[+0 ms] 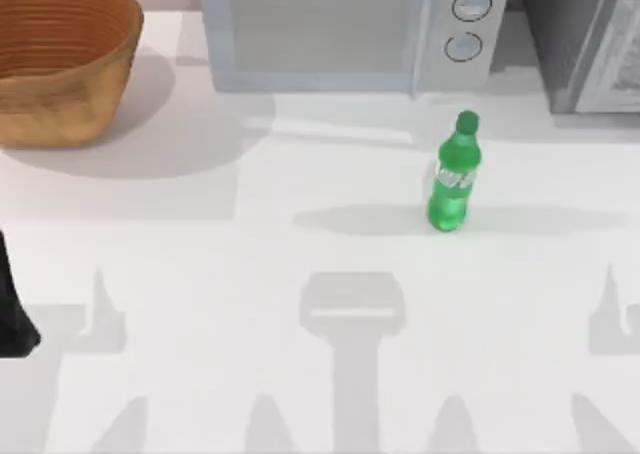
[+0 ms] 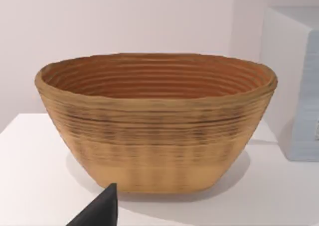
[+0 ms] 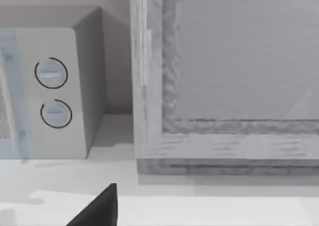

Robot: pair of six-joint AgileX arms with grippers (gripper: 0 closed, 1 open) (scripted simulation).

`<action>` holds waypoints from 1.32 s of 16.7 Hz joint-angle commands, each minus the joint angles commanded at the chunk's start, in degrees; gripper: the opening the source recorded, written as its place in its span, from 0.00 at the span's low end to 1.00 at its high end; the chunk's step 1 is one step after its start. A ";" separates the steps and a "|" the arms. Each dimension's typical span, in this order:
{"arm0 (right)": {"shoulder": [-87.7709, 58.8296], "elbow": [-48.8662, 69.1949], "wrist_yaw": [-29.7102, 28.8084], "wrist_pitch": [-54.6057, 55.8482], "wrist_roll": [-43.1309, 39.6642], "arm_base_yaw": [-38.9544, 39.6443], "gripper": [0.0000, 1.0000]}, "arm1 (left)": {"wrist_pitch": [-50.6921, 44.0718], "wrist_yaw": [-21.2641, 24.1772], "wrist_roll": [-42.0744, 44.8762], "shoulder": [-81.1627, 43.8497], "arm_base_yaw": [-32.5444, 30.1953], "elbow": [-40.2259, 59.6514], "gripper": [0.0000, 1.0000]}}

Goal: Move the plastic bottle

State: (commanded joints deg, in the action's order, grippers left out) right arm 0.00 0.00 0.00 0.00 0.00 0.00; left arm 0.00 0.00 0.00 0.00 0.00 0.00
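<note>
Our left arm (image 1: 15, 314) sits parked at the table's (image 1: 200, 304) left edge, jaws can't tell; basket (image 1: 60, 59) back left, microwave (image 1: 350, 24) behind; bottle (image 1: 455, 179) upright right of centre, well apart from both grippers

1. The ribbed, woven tan basket (image 1: 60, 54) is running off the top view's upper left edge.
2. The pale grey microwave (image 1: 350, 29) is being cropped by the top edge.
3. The grey framed cabinet (image 1: 590, 39) is leaving the upper right corner.
4. A black arm part (image 1: 12, 309) is poking in at the left edge.
</note>
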 joint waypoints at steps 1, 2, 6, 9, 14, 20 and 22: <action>0.00 0.00 0.00 0.00 0.00 0.00 1.00 | 0.00 0.00 0.00 0.00 0.00 0.00 1.00; 0.00 0.00 0.00 0.00 0.00 0.00 1.00 | 0.00 0.00 0.00 0.00 0.00 0.00 1.00; -5.94 1.67 2.46 5.85 0.03 0.57 1.00 | 0.00 0.00 0.00 0.00 0.00 0.00 1.00; -16.79 3.98 6.17 15.57 -0.23 1.19 1.00 | 0.00 0.00 0.00 0.00 0.00 0.00 1.00; -44.85 8.40 14.16 37.04 -1.24 2.30 1.00 | 0.00 0.00 0.00 0.00 0.00 0.00 1.00; -83.49 13.71 24.59 63.74 -2.51 4.01 1.00 | 0.00 0.00 0.00 0.00 0.00 0.00 1.00; -94.76 15.40 27.80 71.86 -2.80 4.58 1.00 | 0.00 0.00 0.00 0.00 0.00 0.00 1.00</action>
State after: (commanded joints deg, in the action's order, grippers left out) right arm -94.76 15.40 27.80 71.86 -2.80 4.58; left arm 0.00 0.00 0.00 0.00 0.00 0.00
